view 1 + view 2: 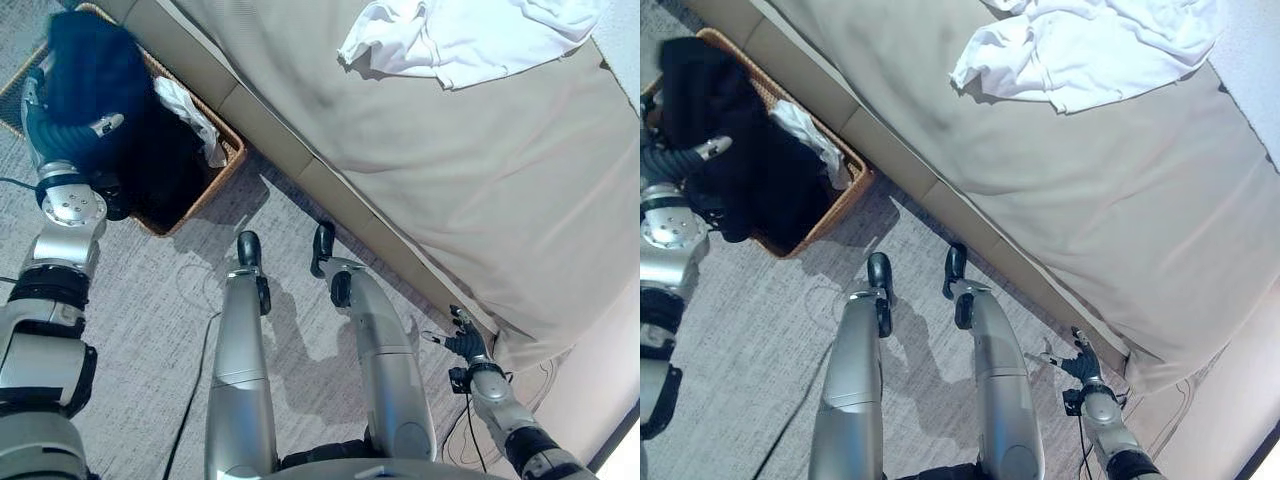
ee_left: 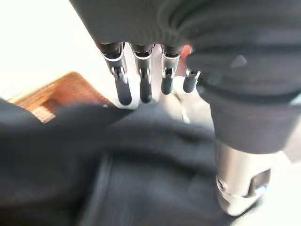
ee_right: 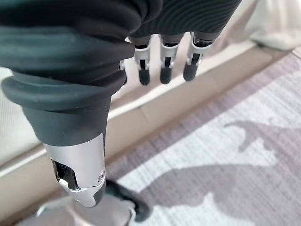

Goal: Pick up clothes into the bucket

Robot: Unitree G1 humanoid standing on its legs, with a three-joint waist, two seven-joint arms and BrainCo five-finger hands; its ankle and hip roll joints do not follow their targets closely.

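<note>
At the far left, the left hand (image 1: 62, 115) was raised over the woven basket (image 1: 232, 152) that stood on the grey carpet (image 1: 150, 300) against the side of the bed (image 1: 480, 170). A dark garment (image 1: 88, 70) was just leaving that hand's opening fingers and hung down toward the basket's opening. In the left wrist view the fingers (image 2: 123, 84) pointed out straight and loose above the dark cloth, curled round nothing, so the garment was being let go rather than held in a grip. Inside the basket lay more dark clothing (image 1: 165, 165), with a white piece (image 1: 190, 110) against the wall nearest the bed. Further right, a crumpled white garment (image 1: 450, 35) lay on top of the bed's beige cover, well apart from the basket. At the lower right, the right hand (image 1: 462, 342) hung low beside the bed's edge over the carpet, its fingers (image 3: 163, 73) straight and relaxed, holding nothing.
</note>
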